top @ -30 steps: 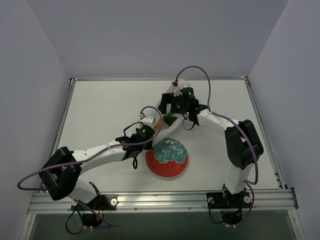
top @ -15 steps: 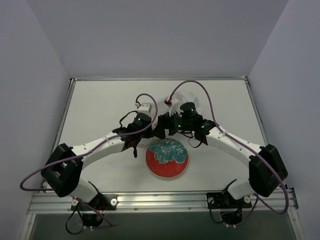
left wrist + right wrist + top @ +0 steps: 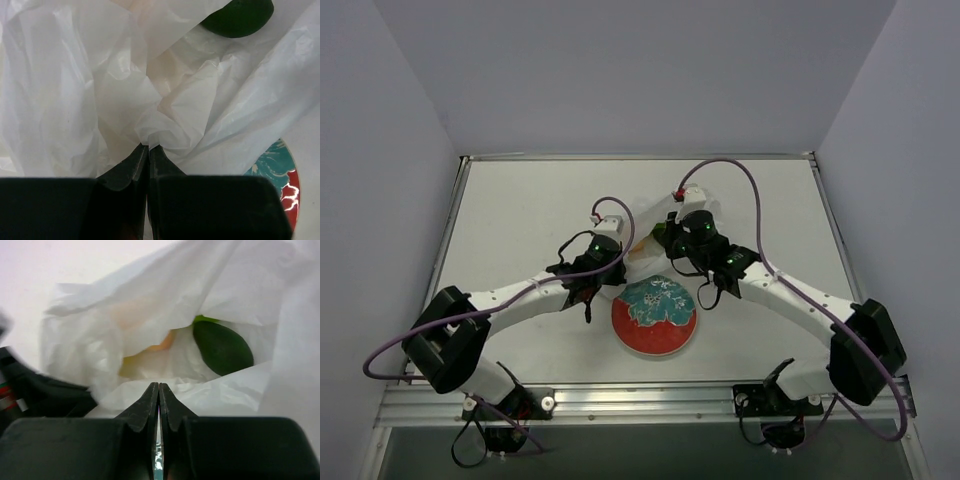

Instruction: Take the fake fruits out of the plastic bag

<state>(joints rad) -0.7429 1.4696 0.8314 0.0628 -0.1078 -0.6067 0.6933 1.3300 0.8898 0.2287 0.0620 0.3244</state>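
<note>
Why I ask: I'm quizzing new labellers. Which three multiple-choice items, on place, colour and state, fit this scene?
1. Relative to the thin whitish plastic bag, the red-and-teal round plate lies: A on the near side; B on the far side; C on top.
2. The oval plastic fruit in the bag's mouth is: A red; B blue; C dark green.
3. The left gripper is: A wide open; B shut on bag film; C clamping the plate.
Answers: A, it sits below the bag in the top view; C, plain in the right wrist view; B, its fingers meet on film.
</note>
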